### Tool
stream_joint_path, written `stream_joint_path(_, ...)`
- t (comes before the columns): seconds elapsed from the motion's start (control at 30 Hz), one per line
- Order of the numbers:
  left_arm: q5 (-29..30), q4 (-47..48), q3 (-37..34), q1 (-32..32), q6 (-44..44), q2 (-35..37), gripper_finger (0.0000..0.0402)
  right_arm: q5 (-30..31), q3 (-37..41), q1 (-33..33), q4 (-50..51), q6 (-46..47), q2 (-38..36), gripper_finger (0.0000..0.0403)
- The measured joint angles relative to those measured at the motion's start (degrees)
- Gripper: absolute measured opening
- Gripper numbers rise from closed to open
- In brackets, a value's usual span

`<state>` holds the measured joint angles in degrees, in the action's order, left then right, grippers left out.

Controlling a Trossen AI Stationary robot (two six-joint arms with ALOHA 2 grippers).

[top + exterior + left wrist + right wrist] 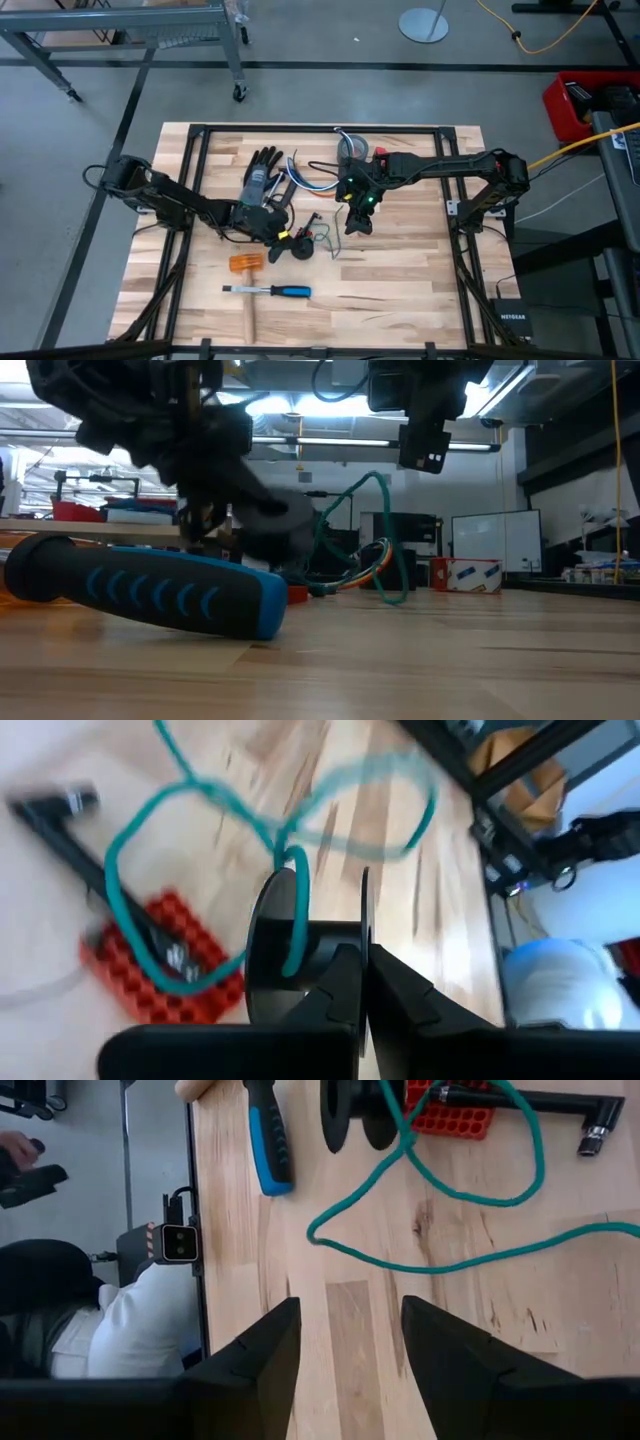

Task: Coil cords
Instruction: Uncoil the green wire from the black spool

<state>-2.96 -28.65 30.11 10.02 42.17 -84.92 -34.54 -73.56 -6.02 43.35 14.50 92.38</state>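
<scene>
green cord (440, 1200) looped over the wood table (380, 1340), one strand running into a black spool (290, 950) clamped by the left gripper (362, 990). beyond the cord, right gripper (345, 1345) hovering with fingers partly open, gripping nothing.

The green cord (440, 1200) hangs loose, partly above the wooden worktop (480, 1340) in open loops, not coiled. One part of it passes over a black spool (300, 960), between the two discs, and another loop lies over a red block (165, 975). In the low view the green strand rises in an arch above the board, and orange and blue strands (365, 572) curve low beside it.
</scene>
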Motion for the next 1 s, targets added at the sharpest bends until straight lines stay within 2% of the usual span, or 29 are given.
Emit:
stream_joint_path(0.23,-0.46,2.79,0.0,-2.92,-8.03,8.79,0.0,0.02,0.02,0.0,-0.02,-1.25,0.0,0.0179)
stream_joint_path(0.37,-3.47,4.25,0.02,-4.97,-12.34,14.56,0.0,0.62,0.02,0.0,-0.12,-4.31,0.0,0.0179)
stream_joint_path(0.6,-5.21,15.24,0.07,-7.48,-26.63,23.88,0.0,0.92,0.02,0.02,-4.75,-9.76,0.0,0.0179)
stream_joint_path(0.73,1.05,17.99,0.07,-6.95,-38.81,25.8,0.0,1.13,0.02,0.02,-11.44,-10.97,0.0,0.0179)
stream_joint_path(0.83,5.67,17.09,0.07,-5.7,-46.52,25.63,0.0,3.66,0.04,0.02,-16.68,-13.26,0.0,0.0179)
stream_joint_path(1.0,11.85,14.05,0.07,-2.81,-52.13,24.67,0.0,9.36,0.04,0.02,-22.32,-18.73,0.14,0.0179)
